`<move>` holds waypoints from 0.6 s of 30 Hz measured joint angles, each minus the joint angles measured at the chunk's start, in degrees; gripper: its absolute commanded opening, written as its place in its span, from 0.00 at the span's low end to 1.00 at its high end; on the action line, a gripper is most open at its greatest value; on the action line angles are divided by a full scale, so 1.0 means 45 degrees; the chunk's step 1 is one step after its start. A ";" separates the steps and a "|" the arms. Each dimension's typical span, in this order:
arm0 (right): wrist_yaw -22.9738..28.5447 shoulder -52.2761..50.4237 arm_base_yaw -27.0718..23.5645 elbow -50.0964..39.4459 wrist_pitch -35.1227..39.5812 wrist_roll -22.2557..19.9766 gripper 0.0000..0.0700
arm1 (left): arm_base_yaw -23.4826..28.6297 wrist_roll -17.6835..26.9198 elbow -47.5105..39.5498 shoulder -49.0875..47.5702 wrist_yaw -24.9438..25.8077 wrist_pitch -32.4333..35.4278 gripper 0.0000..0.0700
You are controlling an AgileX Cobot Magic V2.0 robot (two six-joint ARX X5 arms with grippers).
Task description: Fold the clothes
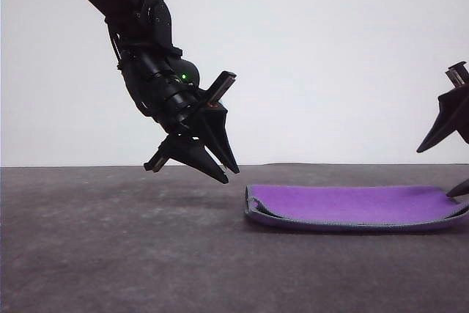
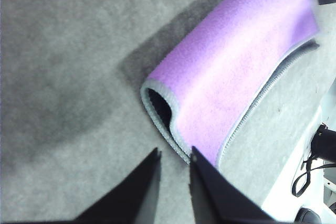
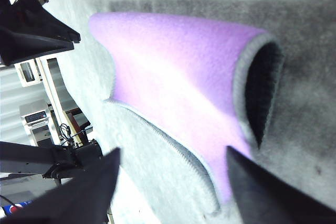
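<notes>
The left gripper (image 2: 175, 157) hangs over the grey surface (image 2: 68, 77) with its two dark fingers (image 2: 142, 182) a narrow gap apart, holding nothing. Just beyond the fingertips lies the cloth (image 2: 236, 77), folded with its purple face outward and the dark grey face showing inside the open loop of the fold nearest the gripper. Grey stitched edging (image 2: 252, 103) runs along its border. The cloth stretches away from the gripper, casting a shadow on the surface beside it.
</notes>
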 measured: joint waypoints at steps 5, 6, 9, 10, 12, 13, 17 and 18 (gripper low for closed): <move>-0.0004 0.0000 0.0000 0.0000 -0.0268 -0.0092 0.69 | 0.0000 0.0016 0.0108 0.0004 0.0000 -0.0365 0.28; -0.0003 -0.0002 0.0000 0.0000 -0.0344 -0.0138 0.69 | 0.0002 0.0059 0.0219 0.0009 0.0000 -0.0532 0.28; 0.0005 -0.0134 0.0000 0.0000 -0.0482 -0.0300 0.69 | 0.0005 0.0315 0.0859 0.0019 -0.0003 -0.1141 0.28; 0.0005 -0.0274 0.0000 0.0000 -0.0479 -0.0350 0.69 | 0.0005 0.0422 0.1158 0.0020 0.0000 -0.1341 0.28; 0.0010 -0.0830 0.0000 0.0000 -0.0479 -0.0416 0.69 | 0.0005 0.0532 0.1885 0.0024 -0.0038 -0.1606 0.28; 0.0010 -0.1167 0.0000 0.0001 -0.0481 -0.0445 0.69 | 0.0004 0.0563 0.2258 0.0024 -0.0123 -0.1721 0.28; 0.0135 -0.2873 -0.0005 0.0113 -0.0517 -0.0481 0.69 | 0.0000 0.0649 0.4095 0.0024 -0.2030 -0.2361 0.28; 0.0287 -0.3321 -0.0005 0.0151 -0.0520 -0.0481 0.69 | 0.0000 0.0651 0.4562 0.0024 -0.2755 -0.2528 0.28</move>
